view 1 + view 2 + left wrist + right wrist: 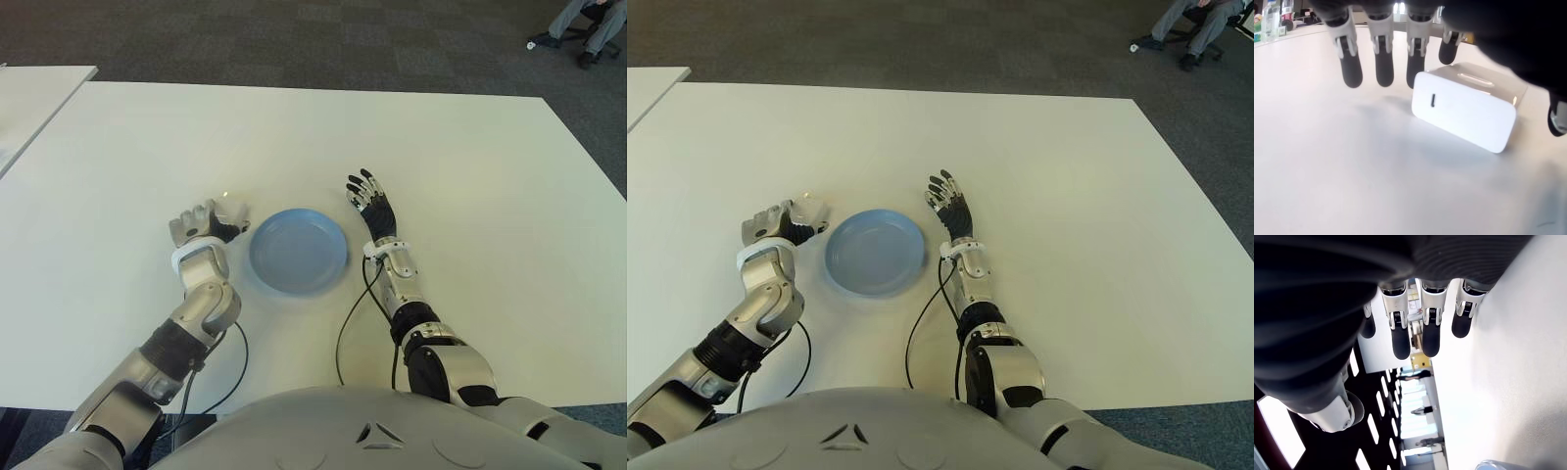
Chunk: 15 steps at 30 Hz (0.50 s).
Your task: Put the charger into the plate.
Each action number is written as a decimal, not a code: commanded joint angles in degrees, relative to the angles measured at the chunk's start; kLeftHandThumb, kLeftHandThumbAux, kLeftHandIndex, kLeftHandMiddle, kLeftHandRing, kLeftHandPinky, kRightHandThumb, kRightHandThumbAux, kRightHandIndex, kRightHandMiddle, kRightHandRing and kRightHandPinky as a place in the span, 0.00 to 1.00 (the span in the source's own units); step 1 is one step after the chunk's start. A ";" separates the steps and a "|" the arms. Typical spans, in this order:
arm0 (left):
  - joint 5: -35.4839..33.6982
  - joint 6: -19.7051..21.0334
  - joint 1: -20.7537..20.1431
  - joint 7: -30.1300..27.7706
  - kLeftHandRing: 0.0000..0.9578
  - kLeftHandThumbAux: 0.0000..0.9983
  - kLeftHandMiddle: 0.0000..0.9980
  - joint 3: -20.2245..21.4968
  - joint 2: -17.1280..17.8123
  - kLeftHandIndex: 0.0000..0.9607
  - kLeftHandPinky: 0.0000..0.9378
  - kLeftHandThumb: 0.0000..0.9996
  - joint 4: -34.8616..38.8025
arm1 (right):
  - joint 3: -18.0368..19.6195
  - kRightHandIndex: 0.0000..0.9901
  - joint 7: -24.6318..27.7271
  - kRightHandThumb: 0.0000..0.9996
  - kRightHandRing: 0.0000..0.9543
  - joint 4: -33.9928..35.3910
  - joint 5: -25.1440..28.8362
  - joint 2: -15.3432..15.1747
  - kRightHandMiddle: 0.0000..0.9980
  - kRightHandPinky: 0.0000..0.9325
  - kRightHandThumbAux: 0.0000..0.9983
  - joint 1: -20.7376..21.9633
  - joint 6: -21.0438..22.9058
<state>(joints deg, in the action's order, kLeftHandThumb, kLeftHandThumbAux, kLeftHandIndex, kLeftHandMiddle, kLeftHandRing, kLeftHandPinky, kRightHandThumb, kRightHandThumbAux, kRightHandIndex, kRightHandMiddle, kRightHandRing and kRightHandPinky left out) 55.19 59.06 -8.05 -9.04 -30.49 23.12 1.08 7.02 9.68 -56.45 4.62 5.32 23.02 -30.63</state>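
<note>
The charger point(1464, 110) sits on the worktop point(470, 166) under the left robot hand's point(204, 223) unclosed fingers point(1384, 71), the plate point(298, 251) empty, the right robot hand point(372, 204) spread idle.

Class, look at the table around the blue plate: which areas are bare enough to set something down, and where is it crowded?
The plate itself is empty. The table is bare beyond both hands, and wide to the right of the open right hand. It is crowded just left of the plate, where the left hand reaches over the white charger.
</note>
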 commanded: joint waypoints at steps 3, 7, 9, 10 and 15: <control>0.63 -0.40 -0.74 -1.13 0.85 0.32 0.81 -0.54 -1.07 0.09 0.90 0.36 -2.91 | -0.21 0.07 -0.45 0.05 0.16 -1.35 -0.02 0.13 0.20 0.11 0.70 -1.88 1.69; 0.51 -0.60 -1.17 -0.69 0.84 0.32 0.81 -0.30 -1.92 0.08 0.86 0.32 -4.70 | -0.23 0.07 -0.52 0.05 0.16 -1.41 -0.01 0.08 0.20 0.11 0.70 -1.84 1.81; 0.53 -0.71 -1.30 -0.55 0.83 0.31 0.79 -0.23 -2.14 0.08 0.83 0.31 -5.34 | -0.21 0.07 -0.52 0.05 0.16 -1.45 0.04 0.06 0.20 0.11 0.70 -1.81 1.84; 0.55 -0.81 -1.37 -0.51 0.82 0.31 0.79 -0.19 -2.25 0.08 0.82 0.30 -5.71 | -0.21 0.07 -0.53 0.05 0.16 -1.48 0.05 0.05 0.20 0.11 0.70 -1.79 1.84; 0.86 -1.02 -1.45 -0.49 0.75 0.30 0.69 -0.12 -2.59 0.06 0.70 0.26 -6.49 | -0.21 0.08 -0.47 0.05 0.16 -1.46 0.13 -0.04 0.20 0.11 0.70 -1.92 1.74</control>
<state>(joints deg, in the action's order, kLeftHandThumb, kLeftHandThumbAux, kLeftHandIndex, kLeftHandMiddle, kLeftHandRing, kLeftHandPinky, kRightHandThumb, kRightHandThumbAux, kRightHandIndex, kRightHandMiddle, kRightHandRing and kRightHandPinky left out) 56.49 58.43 -10.18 -8.97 -30.31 21.37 -3.84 6.75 9.50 -56.44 4.61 5.28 22.99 -30.63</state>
